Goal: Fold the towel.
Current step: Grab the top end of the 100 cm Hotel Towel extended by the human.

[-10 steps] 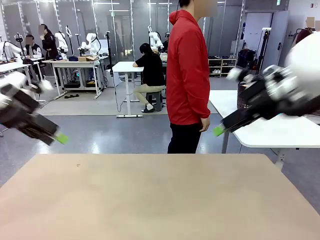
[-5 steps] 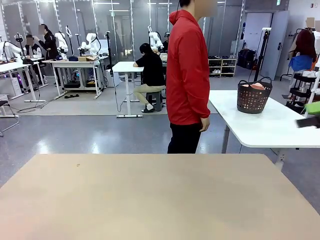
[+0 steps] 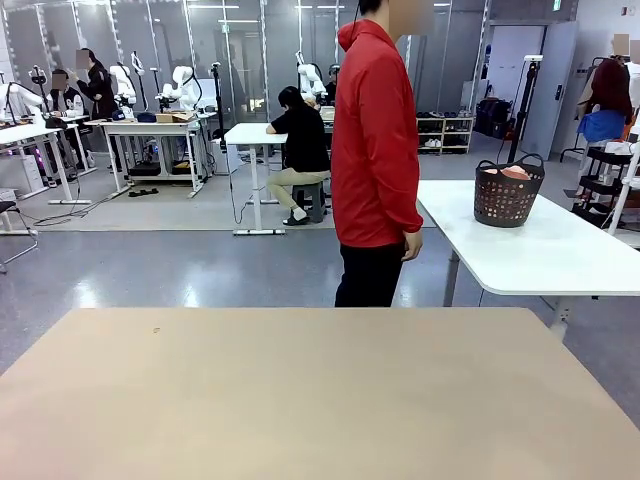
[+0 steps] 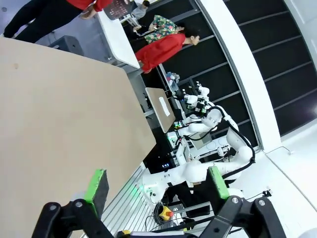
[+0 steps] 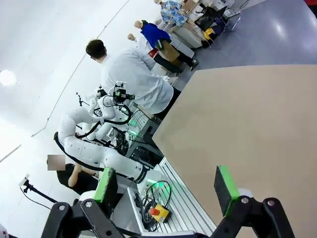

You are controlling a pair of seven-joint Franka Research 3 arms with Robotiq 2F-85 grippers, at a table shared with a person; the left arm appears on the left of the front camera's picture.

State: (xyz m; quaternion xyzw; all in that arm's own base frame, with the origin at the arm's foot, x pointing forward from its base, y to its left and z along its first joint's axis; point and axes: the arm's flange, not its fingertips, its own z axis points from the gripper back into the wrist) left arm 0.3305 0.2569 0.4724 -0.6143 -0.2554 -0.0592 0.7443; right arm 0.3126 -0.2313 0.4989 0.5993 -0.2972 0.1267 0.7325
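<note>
A bit of salmon-pink cloth, the towel (image 3: 514,172), peeks out of the top of a dark basket (image 3: 507,195) on the white side table (image 3: 540,262) at the right; most of it is hidden inside. My left gripper (image 4: 157,184) is open, its green-padded fingers spread wide above the near edge of the tan table (image 4: 59,114), with nothing between them. My right gripper (image 5: 166,186) is open too and hangs empty over the other near edge of the tan table (image 5: 247,124).
A person in a red jacket (image 3: 375,150) stands side-on at the far edge of the bare tan table (image 3: 300,390). Beyond are grey floor, other work tables and people.
Both arms have pulled back out of the front view, the left off to the left and the right off to the right, uncovering the basket. The person has not moved.
</note>
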